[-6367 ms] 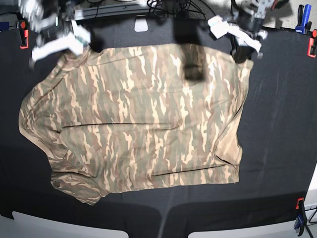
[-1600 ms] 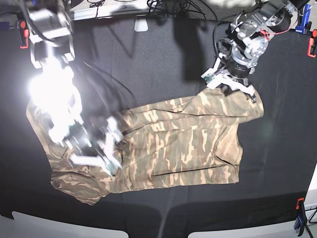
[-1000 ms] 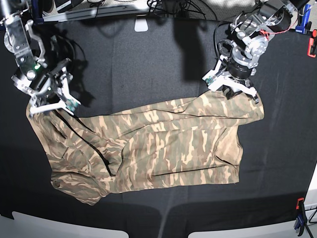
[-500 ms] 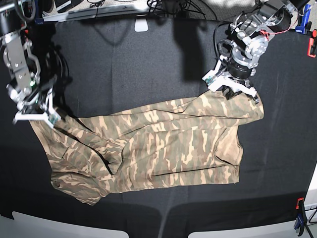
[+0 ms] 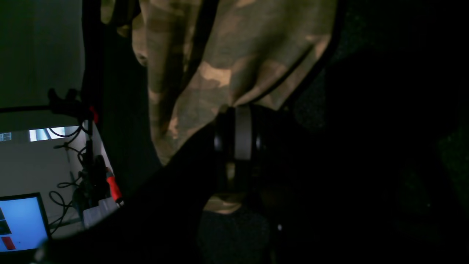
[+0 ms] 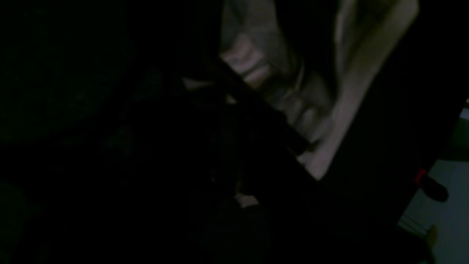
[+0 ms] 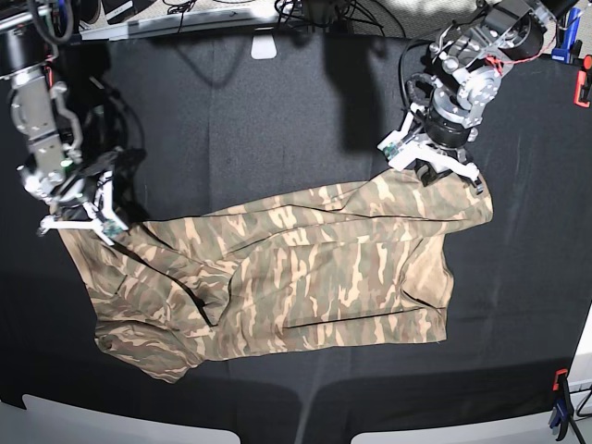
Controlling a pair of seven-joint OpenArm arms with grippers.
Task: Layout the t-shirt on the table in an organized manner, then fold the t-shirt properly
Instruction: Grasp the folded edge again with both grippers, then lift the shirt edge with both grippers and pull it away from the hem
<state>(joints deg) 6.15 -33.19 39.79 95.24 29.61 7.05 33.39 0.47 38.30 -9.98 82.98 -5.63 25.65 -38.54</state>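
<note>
**Both grippers clamp the shirt's upper edge**

The camouflage t-shirt (image 7: 277, 277) lies half-folded across the middle of the black tabletop (image 7: 277, 120). The left gripper (image 7: 433, 166) pinches its upper corner on the base view's right. The right gripper (image 7: 79, 220) is closed on the opposite corner, at the view's left.
</note>
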